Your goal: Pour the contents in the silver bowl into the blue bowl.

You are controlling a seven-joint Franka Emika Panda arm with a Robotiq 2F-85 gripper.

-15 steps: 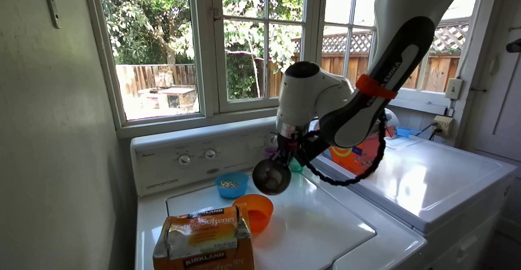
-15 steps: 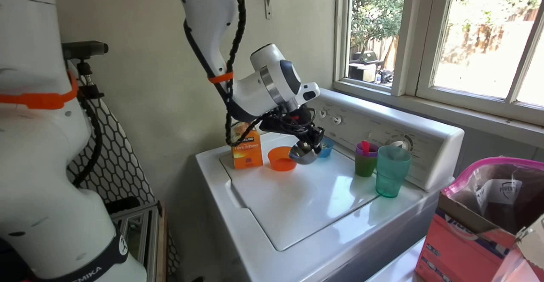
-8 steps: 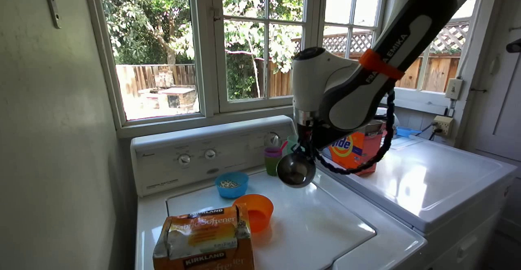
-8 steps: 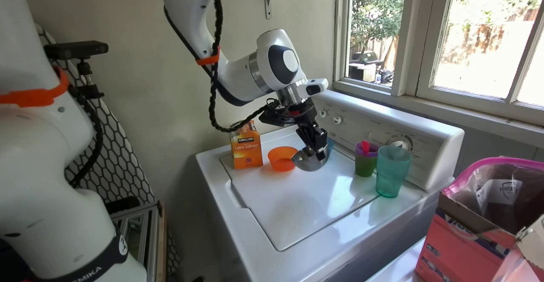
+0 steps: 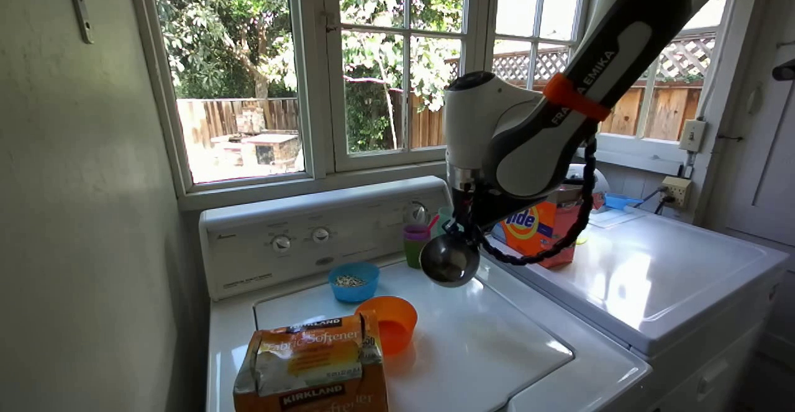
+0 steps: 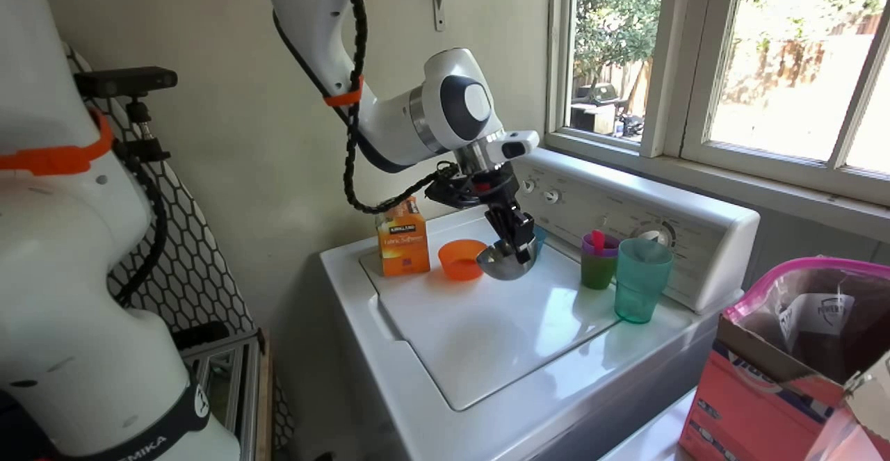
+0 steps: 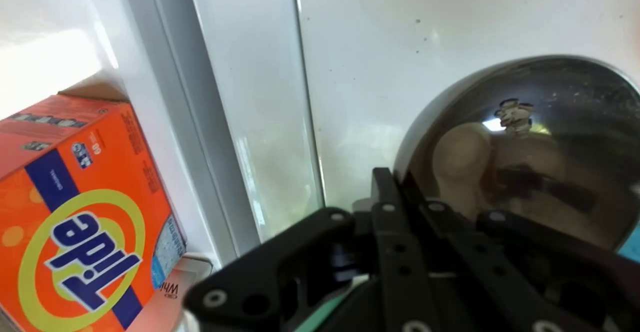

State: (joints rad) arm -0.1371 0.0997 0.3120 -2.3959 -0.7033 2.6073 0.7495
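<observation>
The claw [image 7: 398,180], clenched on the rim of the silver bowl [image 5: 450,261], holds it tilted over the washer [image 5: 478,343] before us, swung farther from the blue bowl [image 5: 356,294] within the past second. Pale bits [image 5: 349,281] lie in the blue bowl; only a small clump [image 7: 514,115] shows in the silver one. The pour looks all but done.

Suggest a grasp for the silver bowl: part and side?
I'd take the silver bowl by its rim, from above, as the gripper has it: pinching the thin wall. The round, smooth outside offers little to clamp, and an edge hold should leave the tilted mouth free for pouring.
</observation>
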